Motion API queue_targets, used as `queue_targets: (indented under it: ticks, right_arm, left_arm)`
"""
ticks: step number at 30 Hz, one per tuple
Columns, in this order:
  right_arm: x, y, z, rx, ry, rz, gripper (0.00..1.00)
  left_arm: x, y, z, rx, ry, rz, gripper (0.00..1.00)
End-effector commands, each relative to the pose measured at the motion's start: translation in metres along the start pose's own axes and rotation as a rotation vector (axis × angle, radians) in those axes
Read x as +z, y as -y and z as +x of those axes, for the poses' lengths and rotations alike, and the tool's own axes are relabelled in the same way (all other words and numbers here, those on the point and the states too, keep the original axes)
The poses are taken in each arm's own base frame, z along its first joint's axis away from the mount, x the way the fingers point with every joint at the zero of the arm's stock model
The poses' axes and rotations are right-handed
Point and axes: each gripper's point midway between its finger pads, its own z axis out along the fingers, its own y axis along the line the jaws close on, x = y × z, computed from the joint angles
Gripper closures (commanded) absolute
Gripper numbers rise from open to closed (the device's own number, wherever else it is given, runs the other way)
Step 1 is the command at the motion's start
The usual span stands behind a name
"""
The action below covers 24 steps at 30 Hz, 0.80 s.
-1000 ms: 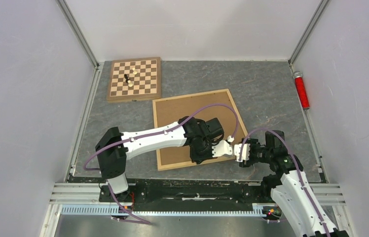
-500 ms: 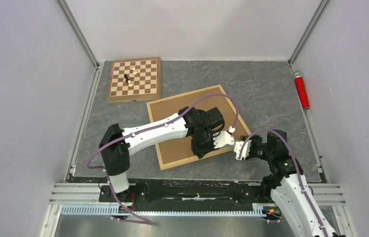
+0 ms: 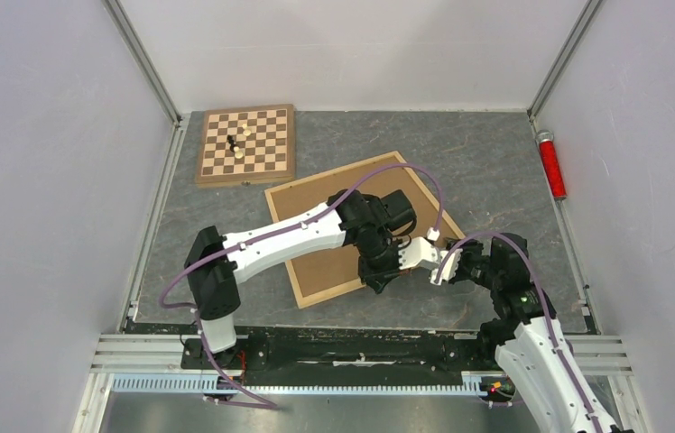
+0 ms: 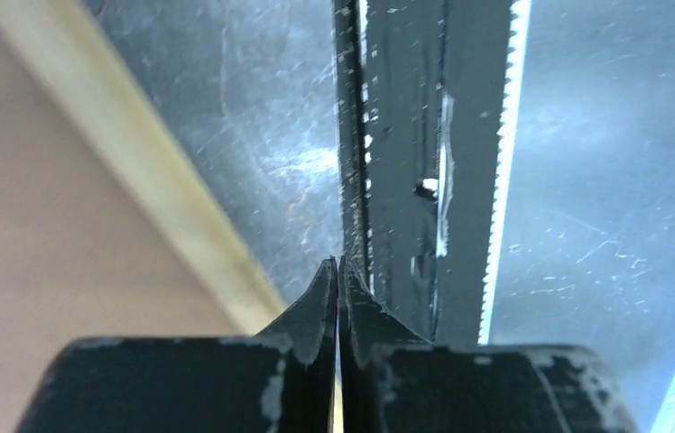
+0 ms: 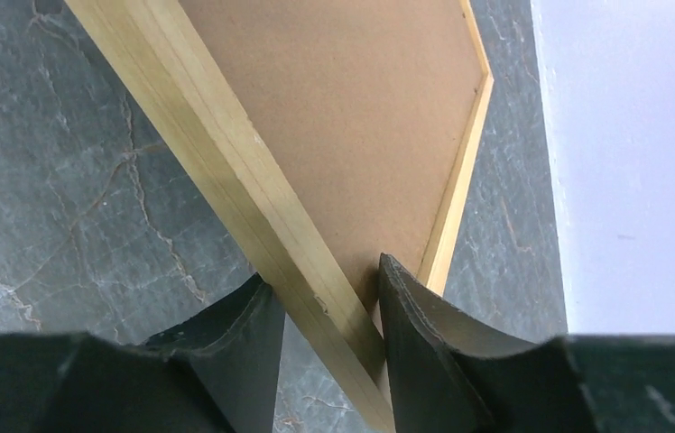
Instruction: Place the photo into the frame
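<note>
The frame (image 3: 334,171) is skewed over the middle of the table, its right corner lifted off it, back up, its brown backing board (image 3: 316,203) showing. The photo is out of view. My left gripper (image 3: 381,281) hangs over the frame's near edge, shut, with only a thin pale sliver showing between the jaws (image 4: 338,263); the wooden rail (image 4: 135,153) runs past on its left. At the frame's right corner my right gripper (image 3: 444,260) straddles the light wooden rail (image 5: 189,135). Both fingers touch the rail, one on the outer side and one on the backing board (image 5: 343,108) side (image 5: 325,271).
A checkered chessboard (image 3: 246,144) with a few pieces sits at the back left. A red cylinder (image 3: 550,164) lies along the right wall. White walls enclose three sides, and a black rail (image 3: 361,347) runs along the near edge (image 4: 397,135).
The frame has turned anticlockwise, its right corner moving away from the near edge. Both grippers moved with it, and the right jaws have narrowed onto the rail.
</note>
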Motion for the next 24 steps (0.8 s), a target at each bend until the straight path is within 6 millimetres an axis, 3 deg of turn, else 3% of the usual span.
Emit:
queue_targets:
  ticks: [1,4,10,15,20,24]
  right_arm:
    - [-0.02,0.067,-0.038,0.001,0.063,0.187,0.8]
    - [-0.025,0.076,-0.047,0.005,0.077,0.199,0.84]
    - [-0.03,0.083,-0.048,0.032,0.057,0.206,0.85]
    - [-0.038,0.094,-0.064,0.1,0.071,0.18,0.84]
    - [-0.057,0.112,-0.094,0.149,0.088,0.114,0.84]
    - [-0.07,0.127,-0.115,0.173,0.087,0.06,0.84]
  left_arm:
    - [-0.017,0.025,-0.025,0.059,0.105,0.058,0.98]
    - [-0.024,0.019,-0.028,0.057,0.13,0.021,0.9]
    - [-0.047,-0.004,-0.03,0.055,0.19,-0.145,0.58]
    - [-0.095,-0.029,-0.028,0.098,0.235,-0.42,0.48]
    - [-0.157,-0.043,-0.026,0.15,0.269,-0.672,0.4]
    - [-0.191,-0.06,-0.021,0.217,0.228,-0.85,0.32]
